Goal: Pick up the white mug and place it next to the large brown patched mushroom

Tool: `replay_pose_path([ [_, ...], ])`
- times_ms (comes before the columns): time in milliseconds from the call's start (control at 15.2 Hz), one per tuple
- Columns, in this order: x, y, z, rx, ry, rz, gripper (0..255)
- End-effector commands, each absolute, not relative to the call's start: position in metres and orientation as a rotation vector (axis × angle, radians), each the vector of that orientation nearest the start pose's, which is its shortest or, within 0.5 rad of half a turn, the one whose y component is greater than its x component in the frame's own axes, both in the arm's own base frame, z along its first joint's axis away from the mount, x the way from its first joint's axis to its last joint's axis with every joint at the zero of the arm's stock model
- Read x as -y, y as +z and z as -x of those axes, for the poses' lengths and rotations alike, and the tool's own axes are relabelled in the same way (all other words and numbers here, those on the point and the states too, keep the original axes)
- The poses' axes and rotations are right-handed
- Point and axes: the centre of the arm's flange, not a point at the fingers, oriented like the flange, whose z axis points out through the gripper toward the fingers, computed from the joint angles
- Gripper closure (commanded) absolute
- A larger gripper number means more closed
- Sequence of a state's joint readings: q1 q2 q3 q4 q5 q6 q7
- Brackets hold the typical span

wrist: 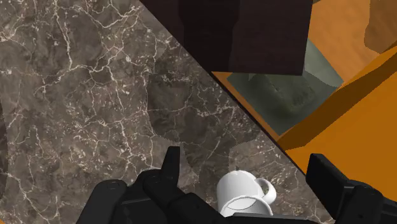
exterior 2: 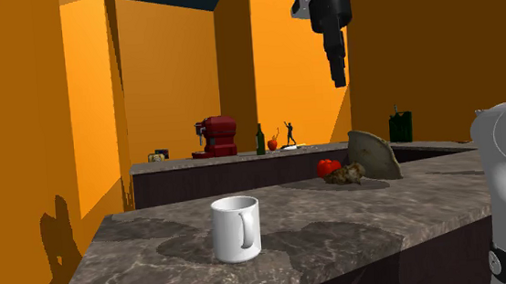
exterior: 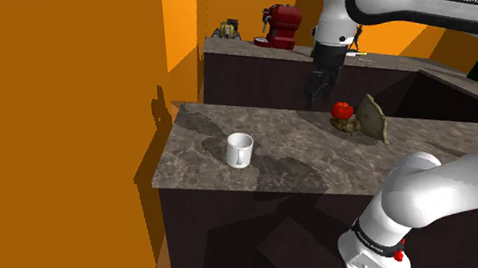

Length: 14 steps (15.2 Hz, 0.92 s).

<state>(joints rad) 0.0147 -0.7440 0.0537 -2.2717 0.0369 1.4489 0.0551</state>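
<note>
A white mug [exterior: 240,148] [exterior 2: 237,229] stands upright on the marble counter [exterior: 302,163] near its front edge, its handle turned toward the second exterior camera. My gripper [exterior: 322,90] [exterior 2: 337,66] hangs high above the counter, open and holding nothing. In the wrist view the mug [wrist: 245,194] lies far below, between the spread fingers of the gripper [wrist: 245,160]. The large brown patched mushroom [exterior: 372,117] [exterior 2: 373,153] leans on the counter toward the shoulder view's right. Beside it sit a small red tomato [exterior: 342,109] [exterior 2: 328,167] and a brown lump [exterior 2: 345,174].
A second dark counter behind carries a red coffee machine [exterior: 283,27] [exterior 2: 216,135], a green bottle [exterior 2: 260,139], a small figurine [exterior 2: 289,132] and a dark green container [exterior 2: 400,124]. Orange walls close in at the shoulder view's left. The counter's edge drops off next to the mug.
</note>
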Motion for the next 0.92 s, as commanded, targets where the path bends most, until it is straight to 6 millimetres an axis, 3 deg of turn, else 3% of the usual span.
replay_pose_path([
  [0, -0.031, 0.606, -0.305, 0.001, 0.125, 3.143, 0],
  [858, -0.040, 0.484, -0.428, -0.075, 0.147, 3.131, 0],
])
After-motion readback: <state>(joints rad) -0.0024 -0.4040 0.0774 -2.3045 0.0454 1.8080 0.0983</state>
